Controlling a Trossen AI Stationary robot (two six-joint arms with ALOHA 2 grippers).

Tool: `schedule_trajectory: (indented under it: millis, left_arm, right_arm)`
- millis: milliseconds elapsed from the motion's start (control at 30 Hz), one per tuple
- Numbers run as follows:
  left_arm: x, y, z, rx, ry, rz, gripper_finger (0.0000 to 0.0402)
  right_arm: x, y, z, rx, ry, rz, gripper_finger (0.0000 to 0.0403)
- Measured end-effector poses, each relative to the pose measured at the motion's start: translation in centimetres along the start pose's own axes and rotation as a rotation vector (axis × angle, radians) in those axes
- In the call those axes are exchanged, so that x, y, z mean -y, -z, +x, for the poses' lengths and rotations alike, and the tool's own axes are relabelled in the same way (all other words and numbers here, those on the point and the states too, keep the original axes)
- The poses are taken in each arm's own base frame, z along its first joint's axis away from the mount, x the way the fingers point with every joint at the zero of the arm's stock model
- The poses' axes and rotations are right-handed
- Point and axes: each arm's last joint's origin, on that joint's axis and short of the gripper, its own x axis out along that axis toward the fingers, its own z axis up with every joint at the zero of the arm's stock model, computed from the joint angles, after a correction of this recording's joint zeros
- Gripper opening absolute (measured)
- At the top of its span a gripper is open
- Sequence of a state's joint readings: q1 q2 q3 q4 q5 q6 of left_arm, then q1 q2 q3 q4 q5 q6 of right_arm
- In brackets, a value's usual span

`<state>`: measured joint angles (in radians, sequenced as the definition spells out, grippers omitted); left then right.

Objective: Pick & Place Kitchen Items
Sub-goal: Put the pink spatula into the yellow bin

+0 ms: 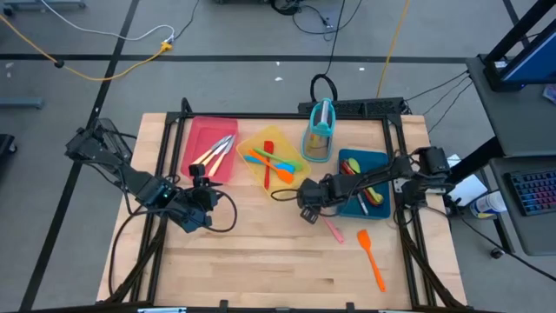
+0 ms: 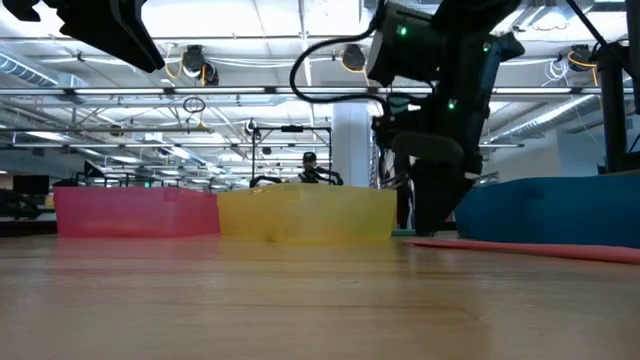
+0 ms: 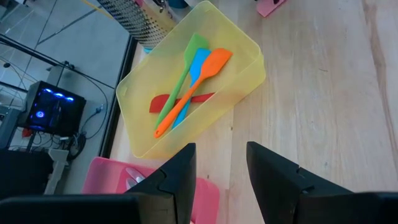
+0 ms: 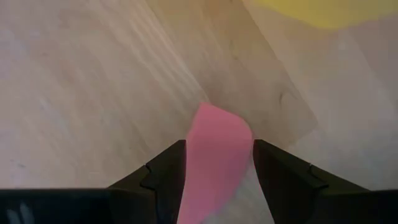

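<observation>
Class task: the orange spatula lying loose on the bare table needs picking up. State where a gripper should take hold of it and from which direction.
Grip the orange spatula on its slim handle, near the middle, coming straight down from above. It lies flat on the table, apart from the trays, so fingers should probably straddle the handle crosswise.

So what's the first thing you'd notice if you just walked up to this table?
Three bright trays in a row at the back: a red tray, a yellow tray full of colourful spatulas, and a blue tray. In front, the right tool hangs open over a pink spatula, with an orange spatula lying loose nearby.
</observation>
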<state>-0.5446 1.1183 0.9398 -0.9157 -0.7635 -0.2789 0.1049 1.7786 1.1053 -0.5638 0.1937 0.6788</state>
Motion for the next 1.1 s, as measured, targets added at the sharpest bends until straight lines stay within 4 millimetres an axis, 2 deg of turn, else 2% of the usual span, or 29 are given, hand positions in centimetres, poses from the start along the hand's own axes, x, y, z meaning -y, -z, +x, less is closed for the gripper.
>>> schedule_trajectory:
  millis: [233,400,633,900,1100]
  left_arm:
    - [0.0,0.0,0.0,0.0,0.0,0.003,0.0145]
    - [0.0,0.0,0.0,0.0,0.0,0.003,0.0145]
    - [0.0,0.0,0.0,0.0,0.0,0.005,0.0145]
    - [0.0,0.0,0.0,0.001,-0.001,0.004,0.0145]
    - [0.0,0.0,0.0,0.001,0.0,0.004,0.0145]
  right_arm:
    - [0.8,-0.5,0.5,-0.072,-0.048,0.089,0.0183]
    - [0.8,-0.4,0.5,-0.075,-0.043,0.052,0.0183]
    - [0.7,-0.1,1.6,-0.094,0.008,0.044,0.0178]
    - [1.0,-0.1,1.7,-0.048,0.087,0.133,0.0178]
    - [1.1,-0.1,1.8,-0.036,0.1,0.268,0.018]
